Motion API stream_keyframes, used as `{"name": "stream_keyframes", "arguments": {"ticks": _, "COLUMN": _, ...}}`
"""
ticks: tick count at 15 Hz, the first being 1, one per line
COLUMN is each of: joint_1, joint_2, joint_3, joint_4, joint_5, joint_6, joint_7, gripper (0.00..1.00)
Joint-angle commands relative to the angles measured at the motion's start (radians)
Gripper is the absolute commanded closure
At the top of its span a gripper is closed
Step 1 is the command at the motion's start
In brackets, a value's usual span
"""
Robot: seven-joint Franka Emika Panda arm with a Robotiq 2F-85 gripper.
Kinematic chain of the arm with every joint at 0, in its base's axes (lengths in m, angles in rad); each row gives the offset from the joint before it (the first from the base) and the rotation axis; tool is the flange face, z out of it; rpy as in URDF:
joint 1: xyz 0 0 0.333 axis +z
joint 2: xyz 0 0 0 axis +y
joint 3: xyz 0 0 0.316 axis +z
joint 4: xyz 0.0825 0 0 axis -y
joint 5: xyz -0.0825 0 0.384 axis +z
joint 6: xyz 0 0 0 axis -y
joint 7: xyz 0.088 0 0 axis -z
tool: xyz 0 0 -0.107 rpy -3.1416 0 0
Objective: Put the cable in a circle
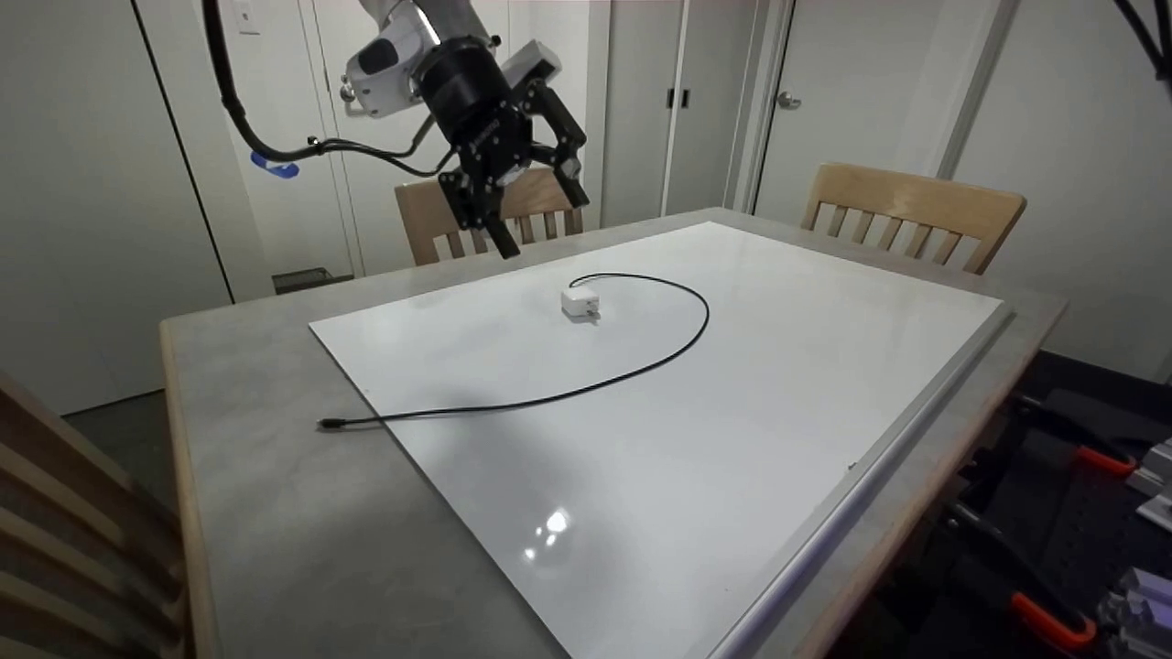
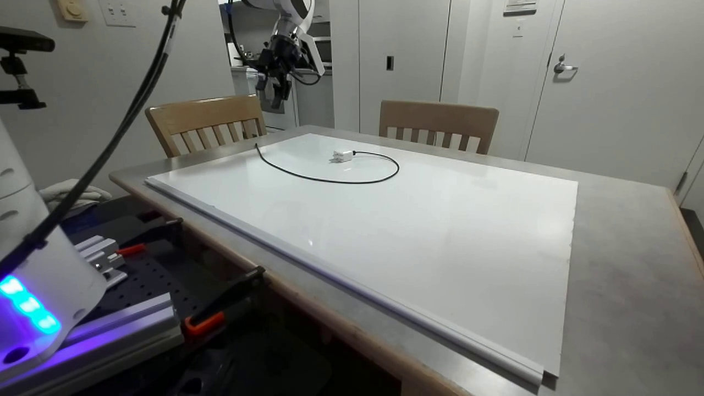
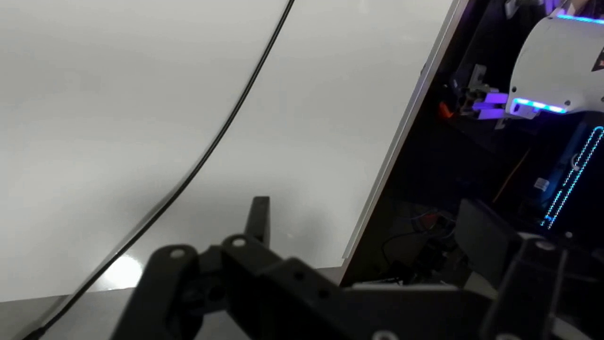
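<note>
The black cable (image 1: 659, 363) bends round on the white board (image 1: 778, 384), its left end (image 1: 335, 423) poking off it. The claw (image 1: 540, 216) hangs high, spread wide, holding nothing. Maybe half the circle is made; the gap on the left must close.

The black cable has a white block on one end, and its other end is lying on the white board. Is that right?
Not quite: the other end of the black cable lies past the edge of the white board, on the grey table, as an exterior view shows. You're right that a white block is on one end.
</note>
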Motion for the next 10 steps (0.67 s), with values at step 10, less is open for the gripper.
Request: {"name": "stream_keyframes", "arguments": {"ticks": 10, "joint_1": 0.002, "joint_2": 0.114, "joint_3": 0.000, "joint_4": 0.101, "joint_5": 0.002, "joint_6": 0.001, "joint_7": 0.124, "gripper": 0.00}}
